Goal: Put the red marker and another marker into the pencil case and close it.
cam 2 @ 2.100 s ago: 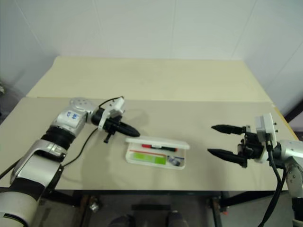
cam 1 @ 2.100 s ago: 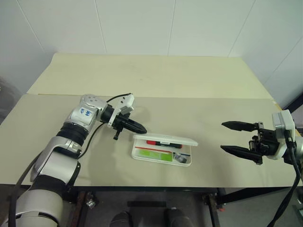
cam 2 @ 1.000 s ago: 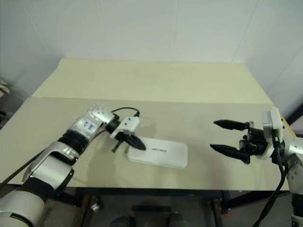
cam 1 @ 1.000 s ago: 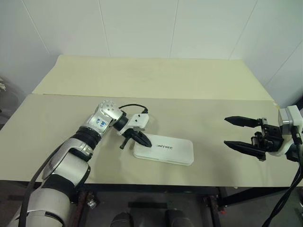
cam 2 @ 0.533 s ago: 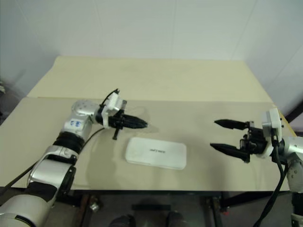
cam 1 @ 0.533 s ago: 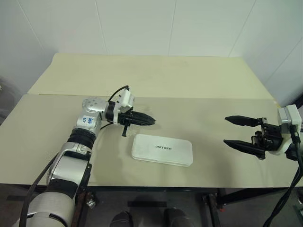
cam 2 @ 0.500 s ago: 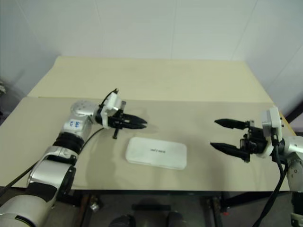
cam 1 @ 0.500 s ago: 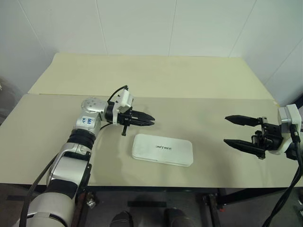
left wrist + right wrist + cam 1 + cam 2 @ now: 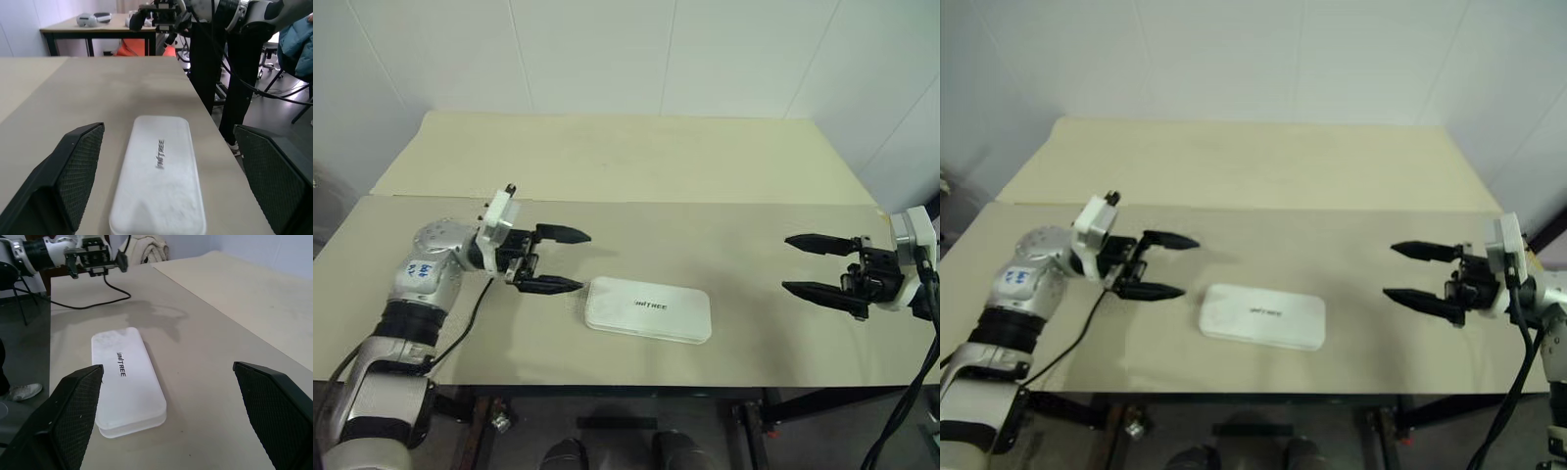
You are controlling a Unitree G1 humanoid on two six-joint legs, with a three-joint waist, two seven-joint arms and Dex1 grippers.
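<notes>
The white pencil case [image 9: 649, 309] lies flat near the table's front edge with its lid down and dark lettering on top; it also appears in the left wrist view [image 9: 159, 182] and the right wrist view [image 9: 126, 378]. The red marker and the other marker are hidden from view. My left gripper [image 9: 570, 260] hovers open just left of the case, pointing at it, holding nothing. My right gripper [image 9: 804, 264] stands open well to the right of the case, also holding nothing.
The beige table [image 9: 636, 162] stretches far back behind the case, with a seam across it. A black cable [image 9: 470, 313] trails from my left wrist over the table. A white wall [image 9: 607, 49] stands behind.
My left gripper has opened wide and drawn back to the left, away from the shut case. The case lies where it was. The right gripper has kept its place.
</notes>
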